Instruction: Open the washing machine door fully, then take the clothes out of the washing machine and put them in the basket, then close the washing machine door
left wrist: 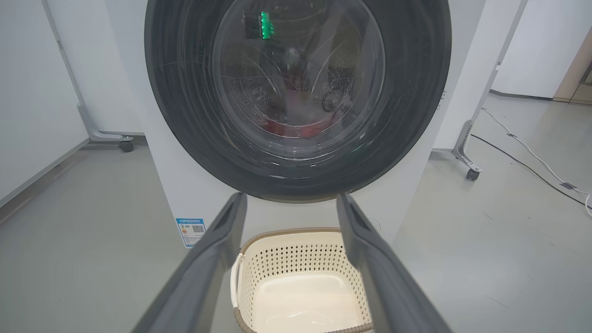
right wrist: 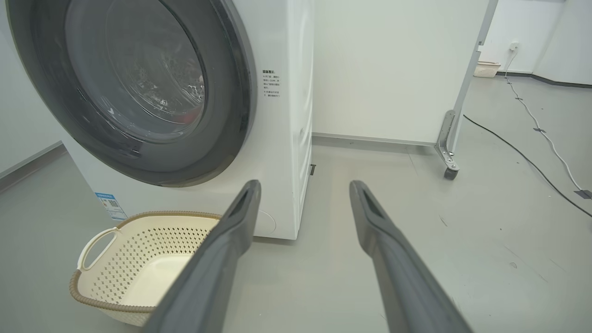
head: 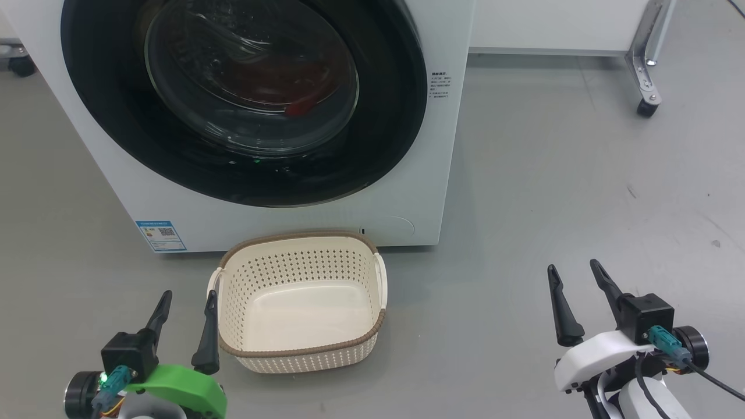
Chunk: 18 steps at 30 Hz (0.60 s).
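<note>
Two end effectors (head: 190, 294) (head: 572, 265), one basket (head: 302, 265), one washing machine (head: 279, 224).

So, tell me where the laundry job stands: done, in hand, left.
Done: nothing yet. The washing machine door is shut, the red clothes lie behind its glass, and the basket sits empty on the floor in front. In hand: the left tool and right tool are open, either side of the basket, holding nothing. Left: open the door fully, move the clothes to the basket, close the door.
</note>
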{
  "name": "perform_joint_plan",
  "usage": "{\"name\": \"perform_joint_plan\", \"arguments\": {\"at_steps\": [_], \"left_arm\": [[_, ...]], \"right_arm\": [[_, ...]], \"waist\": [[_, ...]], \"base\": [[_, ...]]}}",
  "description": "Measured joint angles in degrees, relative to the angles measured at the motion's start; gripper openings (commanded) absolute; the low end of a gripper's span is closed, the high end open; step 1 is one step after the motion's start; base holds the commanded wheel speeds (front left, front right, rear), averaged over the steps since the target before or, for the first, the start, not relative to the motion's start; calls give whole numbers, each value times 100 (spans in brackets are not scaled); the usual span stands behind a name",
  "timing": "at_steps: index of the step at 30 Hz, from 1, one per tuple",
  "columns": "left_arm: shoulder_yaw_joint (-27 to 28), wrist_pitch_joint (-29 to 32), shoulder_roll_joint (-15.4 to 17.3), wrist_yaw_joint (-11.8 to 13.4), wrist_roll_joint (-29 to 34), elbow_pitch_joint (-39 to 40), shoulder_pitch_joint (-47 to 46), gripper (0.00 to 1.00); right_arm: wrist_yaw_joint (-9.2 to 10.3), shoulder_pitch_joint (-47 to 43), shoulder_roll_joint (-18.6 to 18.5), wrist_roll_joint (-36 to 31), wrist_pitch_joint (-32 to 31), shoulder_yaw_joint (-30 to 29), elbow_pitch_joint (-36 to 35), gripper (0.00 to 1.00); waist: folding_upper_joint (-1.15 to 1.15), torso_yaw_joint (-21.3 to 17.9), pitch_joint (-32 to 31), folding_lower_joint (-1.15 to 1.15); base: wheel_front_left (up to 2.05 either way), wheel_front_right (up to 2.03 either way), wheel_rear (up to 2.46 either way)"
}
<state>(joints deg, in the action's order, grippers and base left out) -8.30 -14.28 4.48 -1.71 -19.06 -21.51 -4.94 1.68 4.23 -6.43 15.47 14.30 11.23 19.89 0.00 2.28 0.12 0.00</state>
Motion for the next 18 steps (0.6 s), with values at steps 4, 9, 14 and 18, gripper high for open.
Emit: {"name": "perform_joint_plan", "arguments": {"at_steps": [4,9,14,18], "left_arm": [[13,0,-10,0,2,-9,-2,100],[24,0,-16,0,10,-19,-3,100],[43,0,-26,-1,12,-27,-3,100],[53,0,-31,-1,52,-29,-3,100]], "right_arm": [[-3,-9,18,-1,0,-20,-4,100],[-11,-9,38,-7,0,-64,-13,100],[-54,-9,65,-59,12,-110,-67,41],[-60,-9,75,-62,13,-130,-71,0]], "waist": [[0,3,4,0],[0,5,7,0],[0,7,11,0],[0,9,16,0]], "base": [[0,0,0],[0,0,0],[0,0,0],[0,0,0]]}}
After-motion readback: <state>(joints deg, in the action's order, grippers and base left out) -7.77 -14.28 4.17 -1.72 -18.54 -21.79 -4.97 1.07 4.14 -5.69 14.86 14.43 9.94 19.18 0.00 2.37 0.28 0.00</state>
